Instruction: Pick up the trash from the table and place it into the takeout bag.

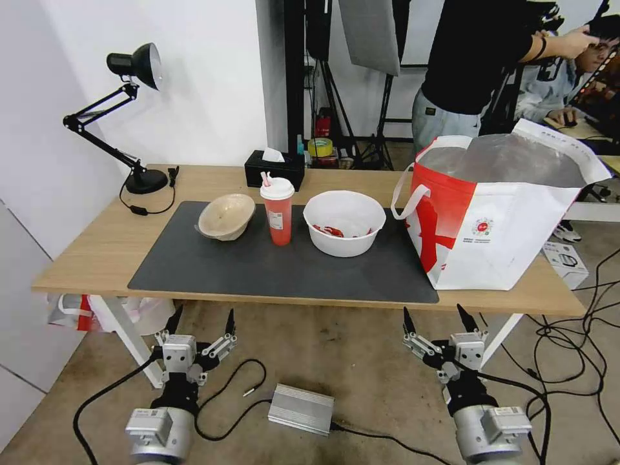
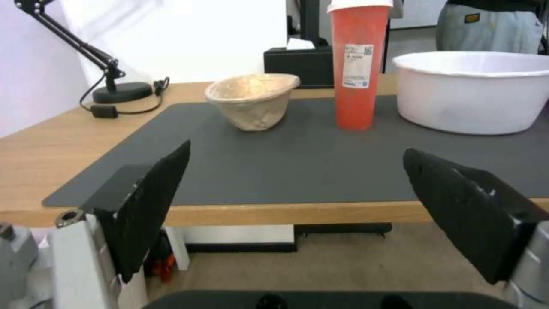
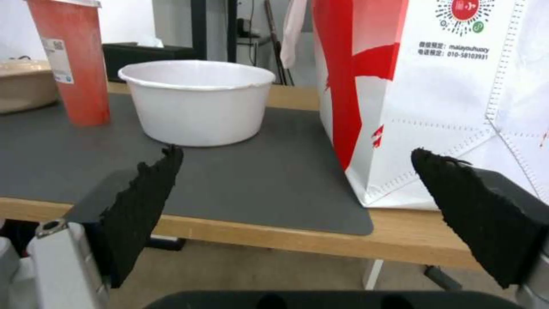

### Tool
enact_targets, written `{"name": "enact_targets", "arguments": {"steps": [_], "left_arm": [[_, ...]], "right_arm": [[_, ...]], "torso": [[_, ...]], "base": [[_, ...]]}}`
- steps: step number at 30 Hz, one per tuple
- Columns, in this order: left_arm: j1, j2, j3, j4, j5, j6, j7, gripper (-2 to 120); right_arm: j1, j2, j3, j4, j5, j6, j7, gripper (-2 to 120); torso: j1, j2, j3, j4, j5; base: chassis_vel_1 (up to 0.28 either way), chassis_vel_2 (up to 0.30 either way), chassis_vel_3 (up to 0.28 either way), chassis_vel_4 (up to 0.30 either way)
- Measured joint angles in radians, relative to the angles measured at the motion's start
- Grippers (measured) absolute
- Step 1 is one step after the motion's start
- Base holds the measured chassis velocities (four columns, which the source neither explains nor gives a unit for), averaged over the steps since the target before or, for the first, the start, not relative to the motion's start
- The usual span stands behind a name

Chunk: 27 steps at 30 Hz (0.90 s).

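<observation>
Three pieces of trash stand in a row on the mat (image 1: 271, 271) of the table (image 1: 90, 248) — one paper bowl (image 1: 226, 217) at 9 o'clock, one cup (image 1: 278, 212) at centre, one white bowl (image 1: 343, 223) at 3 o'clock, red scraps inside. One bag (image 1: 497, 213) stands further toward 3 o'clock, its inside hard to make out. Two grippers — left gripper (image 1: 201, 321), right gripper (image 1: 438, 318) — hover in front of the table's near edge, fingers spread apart, empty.

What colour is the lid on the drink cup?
White, on the red drink cup; its lid shows best in the head view.
</observation>
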Motion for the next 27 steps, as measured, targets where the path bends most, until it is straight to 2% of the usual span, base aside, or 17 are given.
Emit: {"name": "enact_targets", "arguments": {"steps": [16, 18, 19, 20, 22, 23, 24, 27], "left_arm": [[0.003, 0.0, 0.004, -0.003, -0.002, 0.0, -0.012, 100], [0.02, -0.003, 0.03, -0.028, -0.012, 0.001, -0.073, 100], [0.02, -0.003, 0.03, -0.028, -0.012, 0.001, -0.073, 100], [0.034, -0.006, 0.049, -0.046, -0.02, 0.003, -0.124, 100], [0.058, -0.011, 0.087, -0.082, -0.035, 0.005, -0.215, 100], [0.07, -0.016, 0.094, -0.091, -0.035, -0.012, -0.244, 100], [0.07, -0.016, 0.094, -0.091, -0.035, -0.012, -0.244, 100], [0.091, -0.023, 0.093, -0.101, -0.03, -0.067, -0.269, 100]], "right_arm": [[-0.001, -0.006, 0.0, -0.002, 0.0, 0.003, 0.005, 100], [-0.007, -0.04, -0.001, -0.014, -0.003, 0.031, 0.04, 100], [-0.007, -0.04, -0.001, -0.014, -0.003, 0.031, 0.04, 100], [-0.018, -0.082, 0.0, -0.028, -0.008, 0.061, 0.081, 100], [-0.021, -0.121, -0.002, -0.033, -0.01, 0.086, 0.101, 100], [-0.028, -0.146, -0.002, -0.043, -0.014, 0.117, 0.129, 100], [-0.028, -0.146, -0.002, -0.043, -0.014, 0.117, 0.129, 100], [-0.049, -0.216, -0.002, -0.067, -0.027, 0.219, 0.213, 100]], "torso": [[0.0, 0.0, 0.0, 0.0, -0.0001], [0.0, 0.0, 0.0, 0.0, 0.0], [0.0, 0.0, 0.0, 0.0, 0.0], [0.0, 0.0, 0.0, -0.0001, 0.0002], [0.0, 0.0, 0.0, 0.0002, 0.0006], [0.0, 0.0, 0.0, 0.0, 0.0004], [0.0, 0.0, 0.0, 0.0, 0.0004], [0.0, 0.0, 0.0, 0.0001, 0.0003]], "base": [[0.0, 0.0, 0.0, 0.0], [0.0, 0.0, 0.0, 0.0], [0.0, 0.0, 0.0, 0.0], [0.0, 0.0, 0.0, 0.0], [0.0, 0.0, 0.0, 0.0], [0.0, 0.0, 0.0, 0.0], [0.0, 0.0, 0.0, 0.0], [0.0, 0.0, 0.0, 0.0]]}}
